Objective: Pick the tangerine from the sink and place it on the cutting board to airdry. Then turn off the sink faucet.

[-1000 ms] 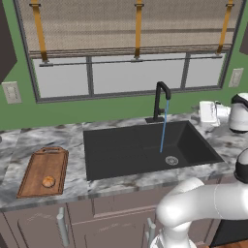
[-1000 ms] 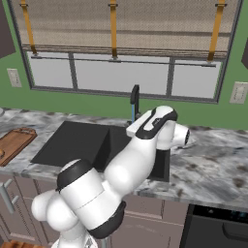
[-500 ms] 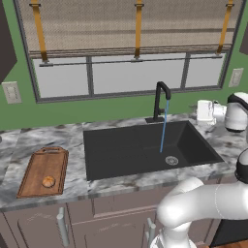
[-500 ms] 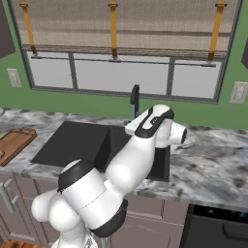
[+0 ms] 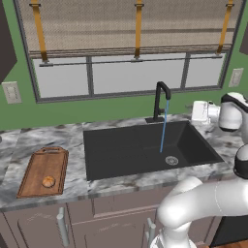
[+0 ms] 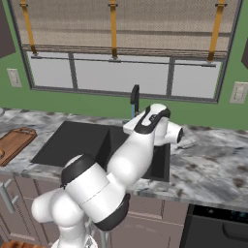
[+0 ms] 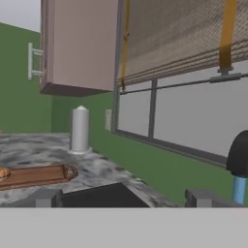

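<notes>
Tangerine (image 5: pixel 48 181) sits on the cutting board (image 5: pixel 41 167) left of the sink (image 5: pixel 145 150) in the left base view, water running from the sink faucet (image 5: pixel 160 99), while the hand view shows the gripper (image 7: pixel 121 198) with fingers spread wide, holding nothing, board far left of the sink.

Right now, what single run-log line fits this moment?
tangerine: on cutting board | sink faucet: water running | pincer: open, empty, right of faucet | remaining: turn off faucet
</notes>
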